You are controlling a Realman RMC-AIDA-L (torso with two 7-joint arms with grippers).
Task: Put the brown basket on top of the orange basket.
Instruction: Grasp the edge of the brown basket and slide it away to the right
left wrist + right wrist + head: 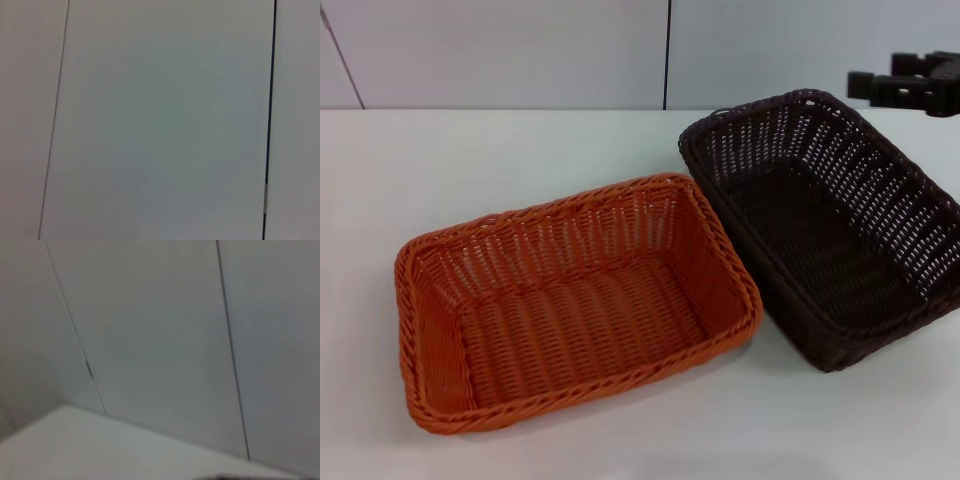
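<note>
The orange basket (pixel 570 300) stands on the white table (pixel 470 160) at centre-left in the head view, empty and open side up. The brown basket (pixel 830 220) stands just to its right and a little farther back, also empty. Its near-left side lies against or very close to the orange basket's right corner. My right gripper (pixel 910 85) shows as a black blocky shape at the far right, above and behind the brown basket's far corner, not touching it. My left gripper is out of view. Neither basket shows clearly in the wrist views.
A pale panelled wall (pixel 520 50) with dark seams stands right behind the table's far edge. The left wrist view shows only wall panels (pixel 165 120). The right wrist view shows wall panels (pixel 150 340) and a strip of table (pixel 100 450).
</note>
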